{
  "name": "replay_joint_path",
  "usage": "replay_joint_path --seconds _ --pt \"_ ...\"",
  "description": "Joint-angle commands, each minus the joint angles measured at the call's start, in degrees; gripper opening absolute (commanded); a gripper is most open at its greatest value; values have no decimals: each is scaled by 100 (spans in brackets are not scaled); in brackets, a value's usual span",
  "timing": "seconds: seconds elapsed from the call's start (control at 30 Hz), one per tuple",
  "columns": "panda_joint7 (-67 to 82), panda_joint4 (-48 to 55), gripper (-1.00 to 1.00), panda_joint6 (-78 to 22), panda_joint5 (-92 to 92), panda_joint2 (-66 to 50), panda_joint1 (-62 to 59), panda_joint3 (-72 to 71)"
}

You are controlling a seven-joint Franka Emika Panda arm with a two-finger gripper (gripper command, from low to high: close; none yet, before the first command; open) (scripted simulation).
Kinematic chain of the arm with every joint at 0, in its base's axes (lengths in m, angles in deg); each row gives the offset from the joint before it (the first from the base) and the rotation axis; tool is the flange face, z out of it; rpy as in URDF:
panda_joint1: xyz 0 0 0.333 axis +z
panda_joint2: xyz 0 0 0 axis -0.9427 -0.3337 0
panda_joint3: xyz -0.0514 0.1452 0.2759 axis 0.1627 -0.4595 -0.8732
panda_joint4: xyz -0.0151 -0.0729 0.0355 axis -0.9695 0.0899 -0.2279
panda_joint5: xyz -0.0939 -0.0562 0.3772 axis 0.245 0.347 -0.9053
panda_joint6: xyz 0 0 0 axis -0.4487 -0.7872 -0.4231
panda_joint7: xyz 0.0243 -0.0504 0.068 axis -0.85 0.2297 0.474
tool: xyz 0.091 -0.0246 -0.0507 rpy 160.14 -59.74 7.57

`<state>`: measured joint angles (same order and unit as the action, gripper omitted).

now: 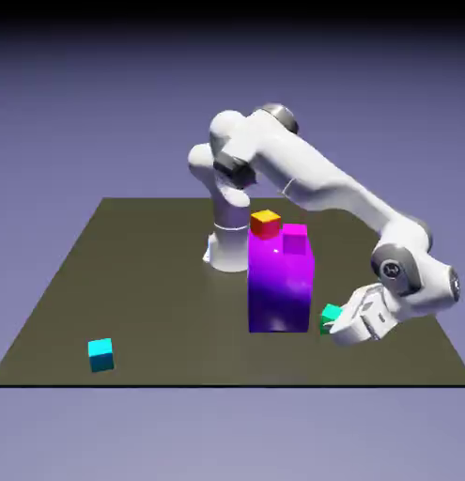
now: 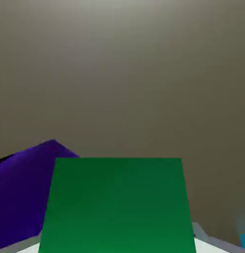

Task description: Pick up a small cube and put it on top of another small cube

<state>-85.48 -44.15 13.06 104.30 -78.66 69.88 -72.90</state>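
The small emerald-green cube (image 1: 329,317) is low over the table at the tall purple block's right lower corner, on the exterior view's right. My gripper (image 1: 339,326) is shut on it, with the hand slanting down from the right. In the hand view the green cube (image 2: 117,202) fills the lower middle between the fingertips, and only grey slivers of the fingers (image 2: 203,236) show beside it. Whether the cube rests on the table or hangs just above it I cannot tell.
The tall purple block (image 1: 280,282) stands just left of the gripper and shows in the hand view's lower left (image 2: 20,192). An orange-topped cube (image 1: 265,224) sits on top of it. A small cyan cube (image 1: 100,354) lies near the front left edge.
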Motion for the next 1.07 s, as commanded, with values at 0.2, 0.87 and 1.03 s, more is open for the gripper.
replay_joint_path --seconds 0.2,0.87,1.03 --pt "140 -613 -100 -163 -1193 1454 185 650" --pt "496 -2854 -100 259 -3605 4649 488 1973" --pt "497 -2869 100 270 -3606 4654 487 1974"
